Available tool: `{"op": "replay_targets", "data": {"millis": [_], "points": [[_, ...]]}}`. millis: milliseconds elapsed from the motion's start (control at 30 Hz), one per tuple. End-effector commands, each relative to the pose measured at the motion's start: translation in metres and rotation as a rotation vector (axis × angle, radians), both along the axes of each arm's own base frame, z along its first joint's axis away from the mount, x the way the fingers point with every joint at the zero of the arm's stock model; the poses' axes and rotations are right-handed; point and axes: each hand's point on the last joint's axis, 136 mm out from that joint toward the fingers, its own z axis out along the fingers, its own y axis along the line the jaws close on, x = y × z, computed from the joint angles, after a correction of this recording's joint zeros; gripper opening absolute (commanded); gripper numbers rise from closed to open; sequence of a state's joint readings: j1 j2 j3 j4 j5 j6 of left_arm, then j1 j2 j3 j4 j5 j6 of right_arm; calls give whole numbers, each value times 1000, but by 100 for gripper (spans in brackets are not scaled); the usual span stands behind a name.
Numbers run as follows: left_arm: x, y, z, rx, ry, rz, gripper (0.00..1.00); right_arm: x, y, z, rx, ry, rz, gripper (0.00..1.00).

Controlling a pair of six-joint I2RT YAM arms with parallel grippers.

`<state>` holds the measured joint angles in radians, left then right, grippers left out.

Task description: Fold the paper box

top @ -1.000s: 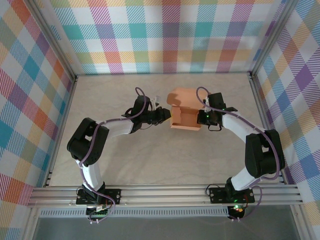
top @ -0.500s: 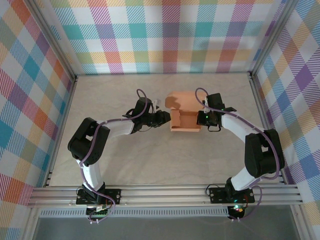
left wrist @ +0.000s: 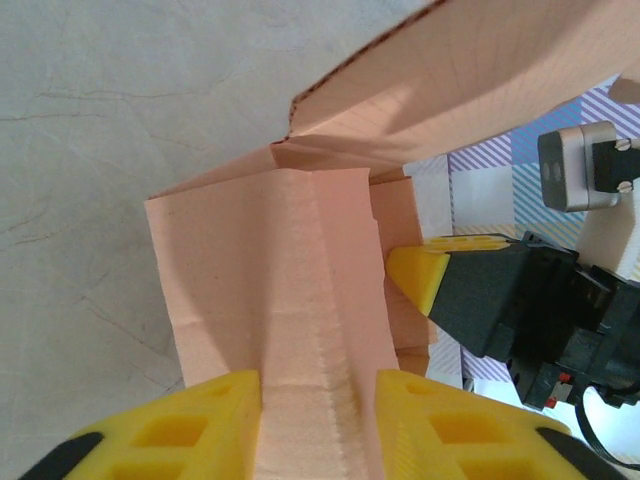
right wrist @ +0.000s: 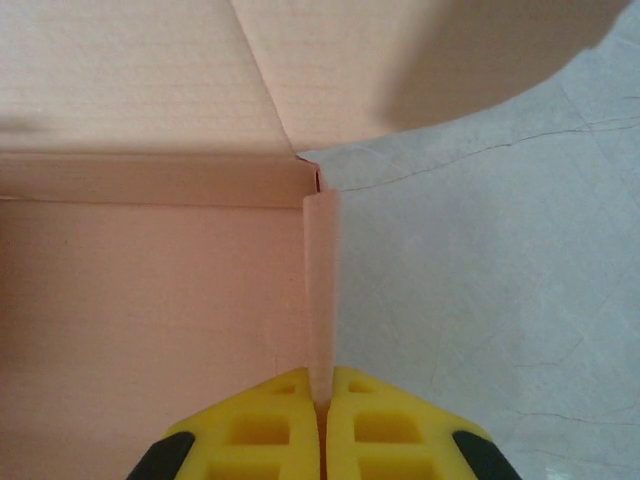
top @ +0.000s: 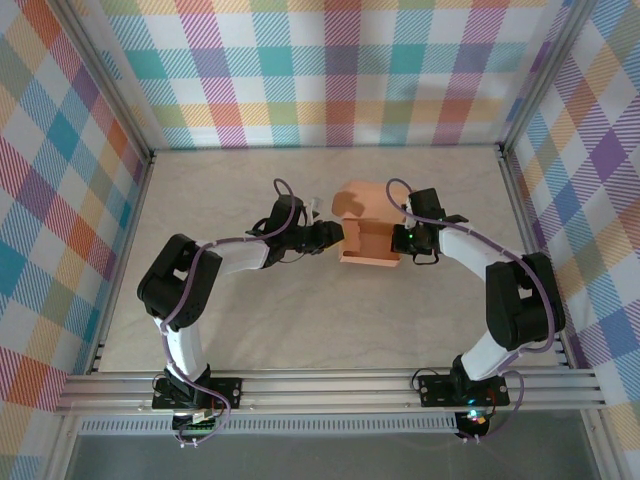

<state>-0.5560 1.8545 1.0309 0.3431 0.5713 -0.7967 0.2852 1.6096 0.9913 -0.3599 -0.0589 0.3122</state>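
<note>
**Step in hand.** Judged from the layout, the side walls of the paper box (top: 370,250) are being set. The box sits open-topped at mid-desk, between the two end effectors.

- The left end effector (left wrist: 318,385) straddles the doubled-over left wall (left wrist: 310,250). Its fingers stand apart with the card ridge filling the gap. Whether they press the card or merely bracket it cannot be told.
- The right end effector (right wrist: 322,385) is clenched on the thin right wall (right wrist: 320,270), pinching its upper edge.
- Beyond the tray, the lid flap (top: 360,195) stands open on the far side.

**Recommendation.**

- The right-hand pinch should serve as the anchor.
- The left fingers should stay square to the crease and bear straight down along the fold, so the doubled wall seats fully.
- Sideways pull should be avoided. The card looks thin and likely to buckle, and the box could slide on the desk (top: 250,320).
- The lid should wait until both walls stand upright.

**Arm pose.** Both arms rise from the near rail (top: 320,385), bow outward at the elbows and reach inward.

- The left arm (top: 235,255) lies low, with its wrist pointing right at the box's left side.
- The right arm (top: 480,255) mirrors it, with its wrist pointing left at the right side.
- The two end effectors face each other across the tray.
</note>
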Motion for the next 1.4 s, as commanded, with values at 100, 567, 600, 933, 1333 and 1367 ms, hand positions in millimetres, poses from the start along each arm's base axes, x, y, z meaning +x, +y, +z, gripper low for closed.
{"op": "replay_targets", "data": {"millis": [100,567,600,933,1333,1367], "points": [[-8,-5,-8,9,6,-33,30,10,11,11,20,-34,29,0],[-16,12,-39,201,42,-25,30,8,14,14,-11,-44,33,0],[-17,13,-40,213,42,-25,30,8,15,14,-7,-43,33,0],[-22,8,-42,296,25,-39,24,7,17,13,-3,-41,34,0],[-23,10,-45,429,42,2,17,4,26,12,28,-36,21,0],[-23,9,-45,435,46,4,17,3,27,11,35,-32,15,0]]}}
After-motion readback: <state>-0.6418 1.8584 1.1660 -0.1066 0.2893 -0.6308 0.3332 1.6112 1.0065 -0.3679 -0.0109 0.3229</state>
